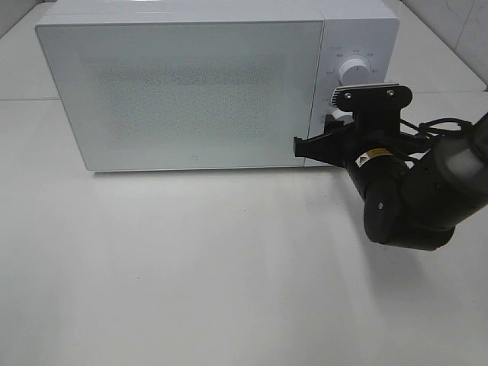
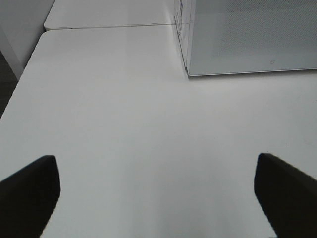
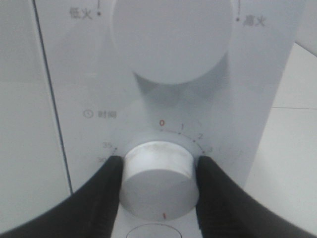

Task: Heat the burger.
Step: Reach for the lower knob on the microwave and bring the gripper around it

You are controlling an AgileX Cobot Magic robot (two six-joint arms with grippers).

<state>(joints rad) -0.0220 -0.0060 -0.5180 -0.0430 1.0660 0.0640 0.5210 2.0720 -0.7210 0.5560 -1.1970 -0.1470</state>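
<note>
The black right gripper [image 3: 159, 166] pinches the smooth white round timer knob [image 3: 157, 178] by its sides; it looks stiff and probably slippery. The left gripper [image 2: 156, 171] gapes empty, and no burger is visible.

The microwave [image 1: 191, 84] is a white box standing upright on the counter [image 1: 229, 267], its front facing the high camera. Its door [image 1: 179, 91] is shut; the pale panel is speckled with fine dots, and nothing behind it can be made out. The control strip is on the front, to the right of the door in the high view, and carries two round white knobs. The upper knob [image 3: 173, 37] has printed labels on either side. The timer knob [image 3: 156, 193] sits inside a scale with a red 0, then 1, 2, 3. The right end effector [image 3: 158, 173] pinches it, one black finger against each side. A short red mark shows on the knob's rim, away from the 0.
</note>
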